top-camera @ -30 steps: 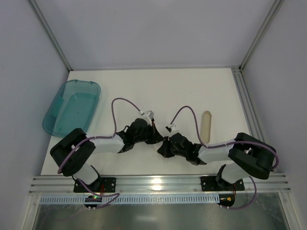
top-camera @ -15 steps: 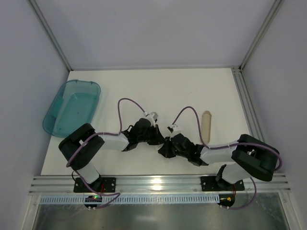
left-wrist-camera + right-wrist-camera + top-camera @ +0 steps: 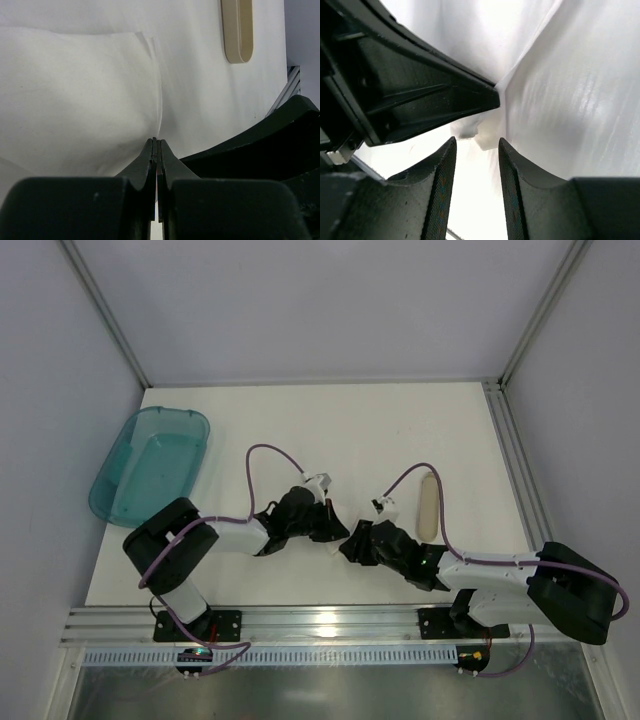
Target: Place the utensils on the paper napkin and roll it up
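Left wrist: paper napkin point(image 3: 75, 100) crosswise

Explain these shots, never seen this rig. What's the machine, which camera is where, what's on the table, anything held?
Two robot arms, the left arm and the right arm, are bolted at the near edge of a white table. One picture looks down from above and behind them; the other two come from wrist cameras. On the table: a teal plastic tub, a tan tube and a white paper napkin. The left gripper is shut, pinching the napkin's edge. The right gripper is open, a napkin corner between its fingers, ungripped. No cutlery shows.
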`<state>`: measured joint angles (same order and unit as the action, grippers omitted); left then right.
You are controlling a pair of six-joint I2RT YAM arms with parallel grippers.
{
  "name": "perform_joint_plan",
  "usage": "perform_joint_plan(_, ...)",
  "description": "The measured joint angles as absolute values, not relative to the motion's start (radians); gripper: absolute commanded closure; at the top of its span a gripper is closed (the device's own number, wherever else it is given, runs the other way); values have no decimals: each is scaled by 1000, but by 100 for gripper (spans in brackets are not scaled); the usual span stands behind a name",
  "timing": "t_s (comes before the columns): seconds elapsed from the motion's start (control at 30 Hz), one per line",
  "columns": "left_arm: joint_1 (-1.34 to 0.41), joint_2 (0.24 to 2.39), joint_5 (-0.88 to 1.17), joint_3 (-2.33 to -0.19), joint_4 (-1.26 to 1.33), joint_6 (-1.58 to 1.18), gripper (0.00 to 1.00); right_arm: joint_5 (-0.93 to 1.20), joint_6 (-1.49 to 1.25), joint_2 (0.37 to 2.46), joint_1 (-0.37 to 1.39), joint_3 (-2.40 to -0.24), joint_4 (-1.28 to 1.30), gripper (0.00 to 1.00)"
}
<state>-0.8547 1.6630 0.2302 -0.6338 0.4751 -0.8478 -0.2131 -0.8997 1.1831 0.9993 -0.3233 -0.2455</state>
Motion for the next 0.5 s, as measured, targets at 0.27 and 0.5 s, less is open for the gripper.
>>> perform_joint_plan(0.27,-858,1675,237,-634,483,-848,100,-267,-922,1219,999,-324,-232,58)
perform_joint_plan(0.5,-861,1694,241,-636,483,-848,100,-269,-923,1262,997,-322,-284,53)
